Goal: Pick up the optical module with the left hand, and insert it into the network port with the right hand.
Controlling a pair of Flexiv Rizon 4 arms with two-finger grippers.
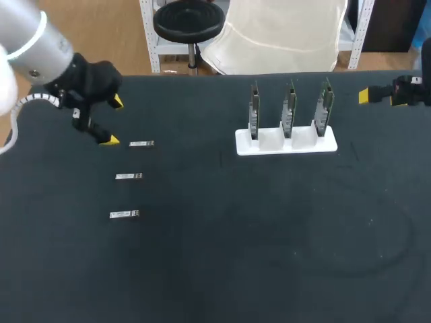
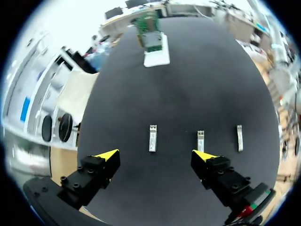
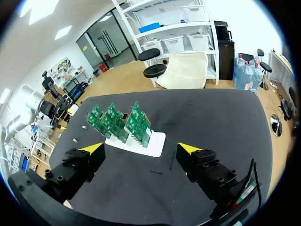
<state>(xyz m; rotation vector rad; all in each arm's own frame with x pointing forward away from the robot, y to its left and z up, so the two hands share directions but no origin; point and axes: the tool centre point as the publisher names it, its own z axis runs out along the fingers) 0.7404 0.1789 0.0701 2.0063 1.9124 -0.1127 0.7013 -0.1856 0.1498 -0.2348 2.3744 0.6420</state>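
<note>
Three small silver optical modules lie in a column on the black table: far (image 1: 141, 144), middle (image 1: 128, 176), near (image 1: 124, 214). My left gripper (image 1: 113, 121) hangs open just left of the far module, touching nothing. From the left wrist the far module (image 2: 153, 138) lies just ahead of the gap of the left gripper (image 2: 155, 155), the others (image 2: 201, 139) (image 2: 240, 137) off to one side. The network ports are three green boards upright in a white holder (image 1: 286, 142) (image 3: 153, 143). My right gripper (image 1: 367, 95) (image 3: 141, 149) stands open and empty at the table's far right, beside the holder.
The white holder with its boards (image 2: 154, 49) stands far to the right of the left gripper, across bare black tabletop. My left arm (image 3: 28, 110) shows beyond the boards (image 3: 120, 122) in the right wrist view. The table's rear edge (image 1: 202, 75) runs close behind both grippers.
</note>
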